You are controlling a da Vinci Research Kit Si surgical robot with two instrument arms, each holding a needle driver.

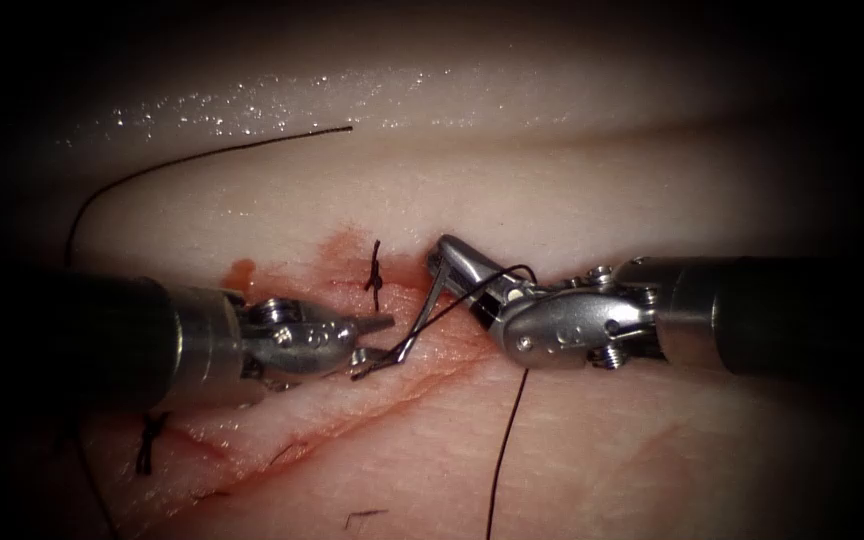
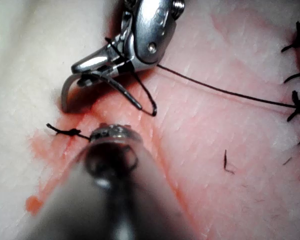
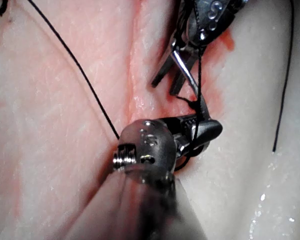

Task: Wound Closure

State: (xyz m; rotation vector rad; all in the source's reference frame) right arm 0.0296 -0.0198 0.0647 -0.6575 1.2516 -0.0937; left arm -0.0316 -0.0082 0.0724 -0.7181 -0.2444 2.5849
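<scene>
The right end effector (image 1: pixel 444 262) pinches the needle (image 1: pixel 422 310) toward its tip, clear of the tissue (image 1: pixel 572 460), while the left end effector (image 1: pixel 377 338), spread, brackets its blunt end; stiff and slippery, it likely wants a mid-curve grip.

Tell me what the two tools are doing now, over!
Right tool shut on needle near its upper end. Left tool open by needle's lower end, holding nothing. Needle looks clear of tissue. Thread trailing, nothing blocking.
</scene>
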